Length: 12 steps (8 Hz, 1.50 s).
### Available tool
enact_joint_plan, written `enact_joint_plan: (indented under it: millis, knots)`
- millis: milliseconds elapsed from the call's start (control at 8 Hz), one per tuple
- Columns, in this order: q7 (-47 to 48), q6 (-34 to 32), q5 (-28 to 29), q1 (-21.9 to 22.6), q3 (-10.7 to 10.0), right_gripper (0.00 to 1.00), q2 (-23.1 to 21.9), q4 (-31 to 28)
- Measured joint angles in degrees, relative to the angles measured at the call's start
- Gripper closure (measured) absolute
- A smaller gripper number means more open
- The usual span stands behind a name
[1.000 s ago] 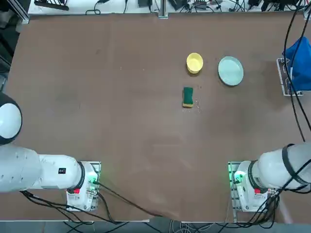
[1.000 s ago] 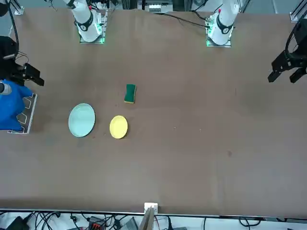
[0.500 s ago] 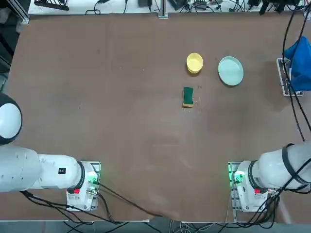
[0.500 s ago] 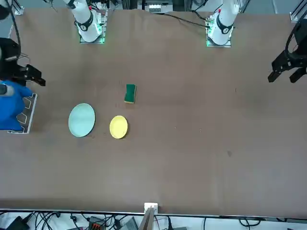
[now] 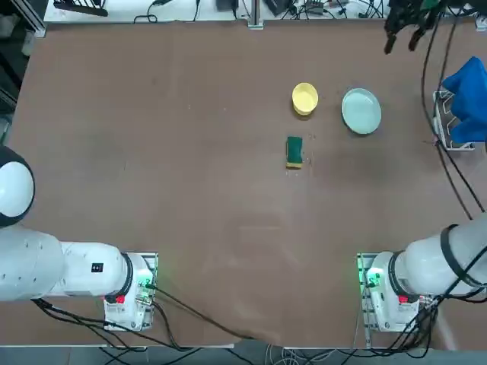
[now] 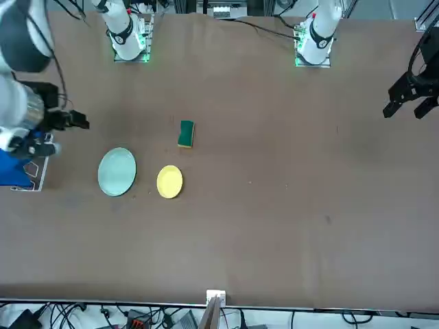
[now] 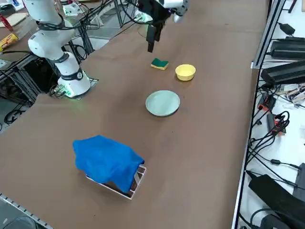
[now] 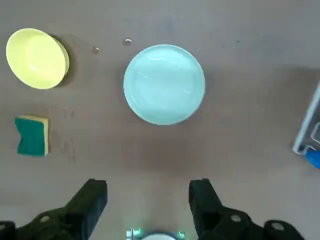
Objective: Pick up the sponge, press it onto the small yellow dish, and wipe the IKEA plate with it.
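The sponge (image 5: 294, 151), green on top with a yellow layer, lies flat on the brown table (image 5: 190, 190). Just beyond it sits the small yellow dish (image 5: 304, 98), and the pale blue-green IKEA plate (image 5: 361, 111) rests beside that dish. My right gripper (image 5: 401, 42) hangs high in the air beyond the plate, toward the table's far right corner, touching nothing. In the wrist view its fingers (image 8: 97, 192) are spread wide and the gripper (image 8: 148, 192) is open and empty, looking down on the plate (image 8: 164, 84), the dish (image 8: 36, 58) and the sponge (image 8: 32, 135).
A blue cloth (image 5: 466, 91) is draped over a small metal rack (image 7: 136, 183) at the table's right edge, close to the plate. Black cables (image 5: 449, 160) trail along that side. Two tiny specks (image 8: 111, 46) lie between dish and plate.
My right arm has moved lower, so its gripper now shows in the top view. Sponge, dish and plate have not moved.
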Motion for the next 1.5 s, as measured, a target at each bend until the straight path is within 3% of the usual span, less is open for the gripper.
enact_joint_plan:
  millis: [375, 750, 1125, 1500]
  knots:
    - [15.1, 17.6, 0.2, 10.1, 0.5, 0.00, -4.0, -16.0]
    - [29.0, 33.8, 0.2, 19.7, 0.7, 0.00, -4.1, -27.4]
    - [38.4, 43.9, 0.2, 28.3, 0.7, 0.00, 0.1, -31.0]
    - [39.6, 48.5, 0.2, 32.0, 0.7, 0.00, 5.1, -31.2]
